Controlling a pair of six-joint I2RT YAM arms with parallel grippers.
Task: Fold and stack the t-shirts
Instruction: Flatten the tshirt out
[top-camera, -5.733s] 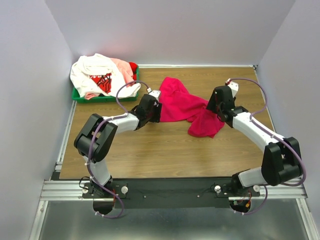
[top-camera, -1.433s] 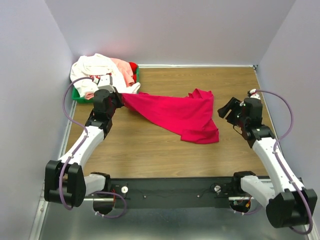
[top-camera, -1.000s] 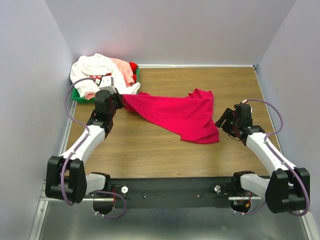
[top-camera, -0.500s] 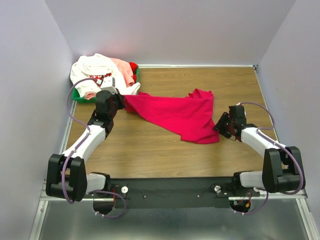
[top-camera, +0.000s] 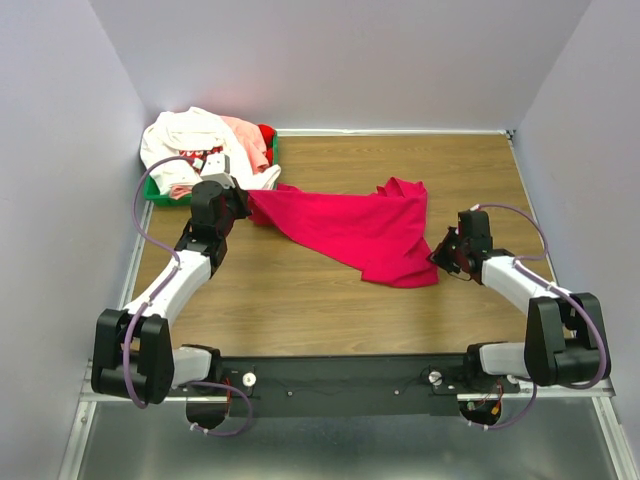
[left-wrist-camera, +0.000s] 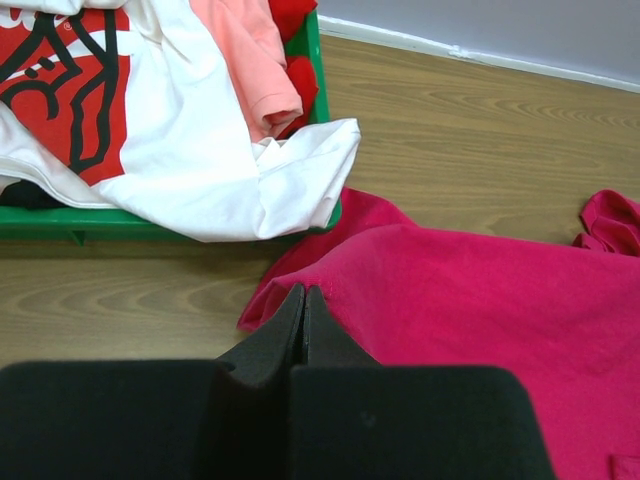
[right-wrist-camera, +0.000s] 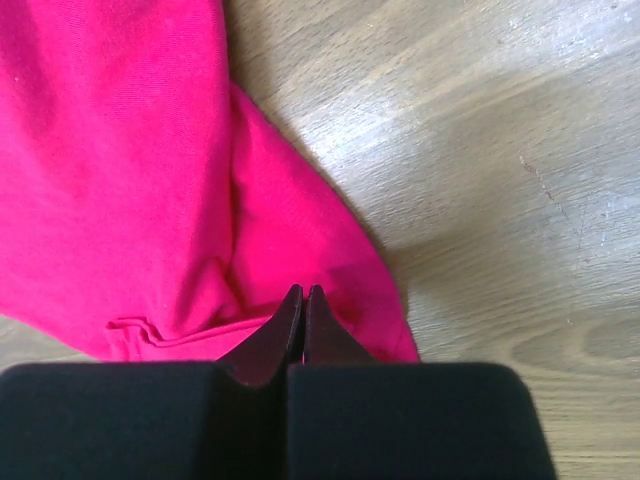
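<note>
Clamped together, left end effector (left-wrist-camera: 304, 293) grips magenta t-shirt (left-wrist-camera: 480, 310) corner; right end effector (right-wrist-camera: 303, 293) pinched closed on opposite hem

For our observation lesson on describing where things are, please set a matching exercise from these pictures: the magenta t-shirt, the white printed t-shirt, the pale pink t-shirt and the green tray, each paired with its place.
Things
1. magenta t-shirt
2. white printed t-shirt
3. pale pink t-shirt
4. green tray

Places
A. at the far left corner of the table
B. inside the tray, right of the printed shirt
C. spread out across the middle of the table
D. hanging over the tray's near rim

Pairs: 1-C, 2-D, 3-B, 4-A
</note>
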